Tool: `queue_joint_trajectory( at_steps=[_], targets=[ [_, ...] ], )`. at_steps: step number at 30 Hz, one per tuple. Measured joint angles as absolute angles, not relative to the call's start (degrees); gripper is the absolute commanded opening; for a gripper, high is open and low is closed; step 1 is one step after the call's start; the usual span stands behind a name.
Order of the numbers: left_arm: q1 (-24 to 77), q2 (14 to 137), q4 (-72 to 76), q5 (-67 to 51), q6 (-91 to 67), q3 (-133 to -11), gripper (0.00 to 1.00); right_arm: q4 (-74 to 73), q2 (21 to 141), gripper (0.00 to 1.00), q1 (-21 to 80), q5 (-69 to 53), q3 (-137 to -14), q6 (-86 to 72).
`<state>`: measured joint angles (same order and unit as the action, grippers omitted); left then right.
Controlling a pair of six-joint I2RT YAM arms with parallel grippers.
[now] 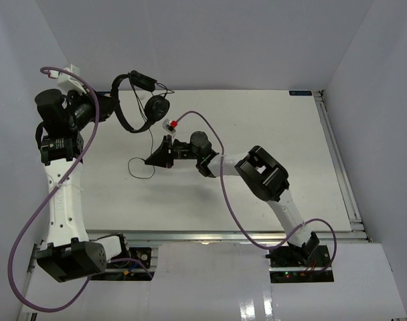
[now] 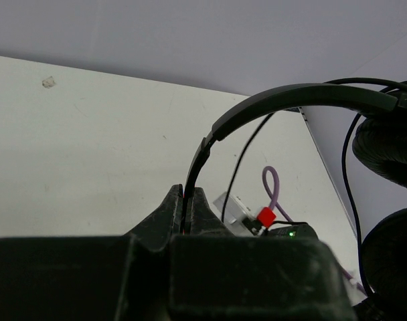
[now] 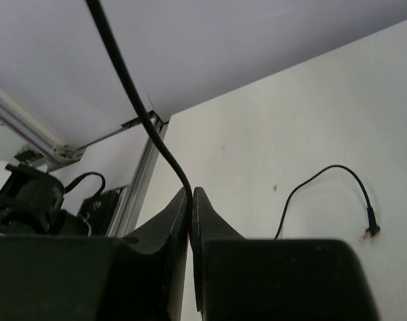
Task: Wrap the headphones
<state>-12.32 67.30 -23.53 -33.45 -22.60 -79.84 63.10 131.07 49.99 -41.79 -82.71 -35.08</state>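
Your left gripper (image 2: 188, 200) is clamping its jaws flat on the thin headband (image 2: 290, 99) of the headphones (image 1: 142, 100), holding them up off the table (image 1: 270, 134). The band is arching up and to the right, away from the tips. On that wrist cam both ear cups (image 2: 391, 150) are getting cut off at the right edge, and the gripper body is blocking the whole bottom of the view.

Your right gripper (image 3: 190, 197) is pinched closed on the cord (image 3: 133, 93). The cord is coming in from above and vanishing right at the tips, so you can't really make out the contact itself. Beyond those tips the slack is lying on the table in a loop ending in the plug (image 3: 371, 231).

From overhead, the right gripper is sitting just below the hanging cups, and a purple cable (image 1: 221, 170) is trailing over the arm behind it.
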Motion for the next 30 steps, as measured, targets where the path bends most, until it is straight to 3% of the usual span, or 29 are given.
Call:
queue_joint_trajectory(
  at_steps=[6,15,23,30],
  targets=[
    [-12.32,67.35,-23.48,-30.78,-20.88,-80.82,0.0,54.48,114.45,0.08,50.03,-45.29,-70.14,-25.14],
    [-12.32,67.55,-24.59,-25.16,-15.97,-80.63,0.0,26.11,98.09,0.08,50.83,-42.9,-68.39,-2.45],
    [-11.54,73.04,-23.23,-20.36,-12.24,-78.96,0.0,-10.78,95.96,0.08,56.83,-15.08,-75.48,26.18],
    [-2.41,83.96,-21.92,-12.46,-8.13,-78.13,0.0,-18.07,91.62,0.08,62.01,10.13,-75.42,45.27]
  ],
)
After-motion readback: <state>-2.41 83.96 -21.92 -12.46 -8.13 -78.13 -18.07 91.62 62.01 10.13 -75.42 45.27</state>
